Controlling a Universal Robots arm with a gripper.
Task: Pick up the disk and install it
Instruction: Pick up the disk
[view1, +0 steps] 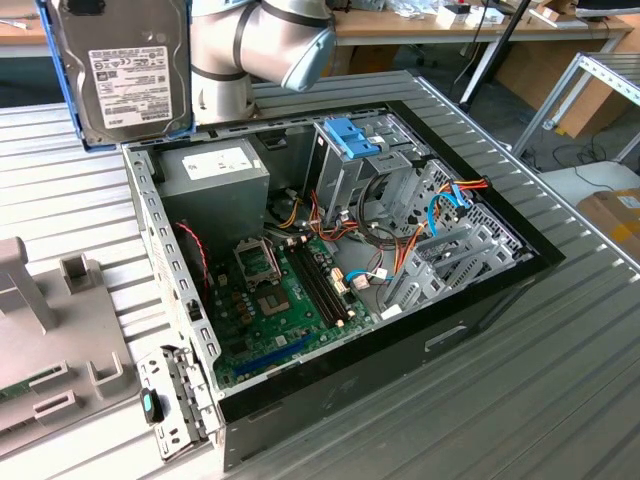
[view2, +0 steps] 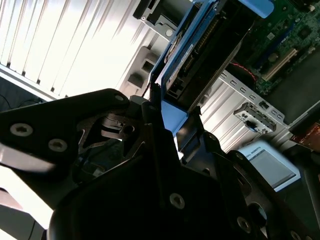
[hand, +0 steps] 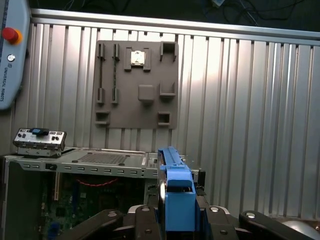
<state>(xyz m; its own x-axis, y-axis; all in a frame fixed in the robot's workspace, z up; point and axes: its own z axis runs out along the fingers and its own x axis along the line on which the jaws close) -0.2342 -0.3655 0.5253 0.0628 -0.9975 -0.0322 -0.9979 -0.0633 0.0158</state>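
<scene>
Disk (view1: 130, 70): dark grey drive with blue side rails, held in the air on its edge. In the exterior view its label side faces the camera. It hangs above the worktop near the back corner of the computer case, at the exterior view's left, outside the case.
End effector (view2: 175, 125): closed on the blue end tab of the disk; in both wrist views a black finger (hand: 148, 220) stands at each side of the tab.
Arm (view1: 265, 45): grey and light blue joints, just beside the disk, behind the case.
Computer case (view1: 500, 290): lies on its side, open, with a green mainboard (view1: 290, 290), a silver power supply (view1: 215, 170) and a silver drive cage (view1: 350, 150) with blue clips.
Worktop (view1: 560, 380): ribbed silver metal sheet with bright reflections.
Fixture plate (hand: 137, 85): grey, flat on the worktop near the case, with small raised blocks.
Pendant (hand: 10, 45): light housing with a red round button, apart from the fixture plate.
Room: wooden benches (view1: 420, 25) behind, an aluminium frame (view1: 590, 75) and brown cardboard (view1: 612, 215) at the exterior view's right.
</scene>
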